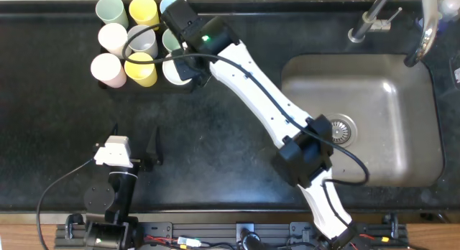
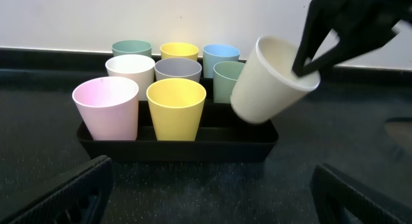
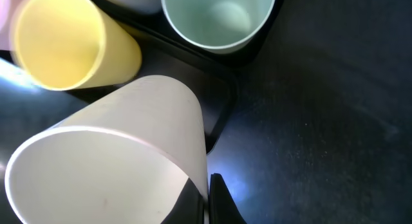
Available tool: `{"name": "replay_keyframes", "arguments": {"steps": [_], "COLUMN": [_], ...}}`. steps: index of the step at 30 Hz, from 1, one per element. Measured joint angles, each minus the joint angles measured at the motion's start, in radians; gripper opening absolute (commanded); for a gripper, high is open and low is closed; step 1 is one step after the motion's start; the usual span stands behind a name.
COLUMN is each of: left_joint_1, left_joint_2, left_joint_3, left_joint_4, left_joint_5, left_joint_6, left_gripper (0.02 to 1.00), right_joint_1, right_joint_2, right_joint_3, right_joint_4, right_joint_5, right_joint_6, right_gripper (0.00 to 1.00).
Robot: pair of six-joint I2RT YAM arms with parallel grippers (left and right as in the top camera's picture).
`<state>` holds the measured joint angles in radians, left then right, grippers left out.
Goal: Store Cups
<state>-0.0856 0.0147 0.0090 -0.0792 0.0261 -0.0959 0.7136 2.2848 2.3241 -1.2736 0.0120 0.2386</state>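
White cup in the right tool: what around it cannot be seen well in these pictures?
- Tray corner slot under the white cup: left wrist view, the cup covers it.
- Blue cup: top view, the right arm covers most of it.
- Right tool, its grip on the rim: right wrist view, cut off by the bottom edge.

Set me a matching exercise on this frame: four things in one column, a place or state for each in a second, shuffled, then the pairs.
1. pink cup
2. blue cup
3. cream cup
4. left gripper

A. open, over bare counter
B. tilted, held by the right gripper
C. tray corner nearest the left gripper
D. tray's back row, by the wall

Pairs: 1-C, 2-D, 3-B, 4-A.
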Motion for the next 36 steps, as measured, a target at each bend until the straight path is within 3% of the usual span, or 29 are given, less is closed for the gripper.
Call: {"name": "replay_keyframes", "arguments": {"steps": [36], "left_joint_1": [0.000], "left_joint_2": [0.000], "left_joint_3": [0.000], "left_joint_4": [0.000], "left_joint_5": [0.000], "left_joint_6": [0.000], "left_gripper": [1.000], "right_joint_1": [0.000], "right_joint_2": [0.109], "right_joint_3": [0.000], "right_joint_4": [0.068], "right_joint_5": [0.048], "right_joint_6": [0.023], "right_gripper": [0.045]}}
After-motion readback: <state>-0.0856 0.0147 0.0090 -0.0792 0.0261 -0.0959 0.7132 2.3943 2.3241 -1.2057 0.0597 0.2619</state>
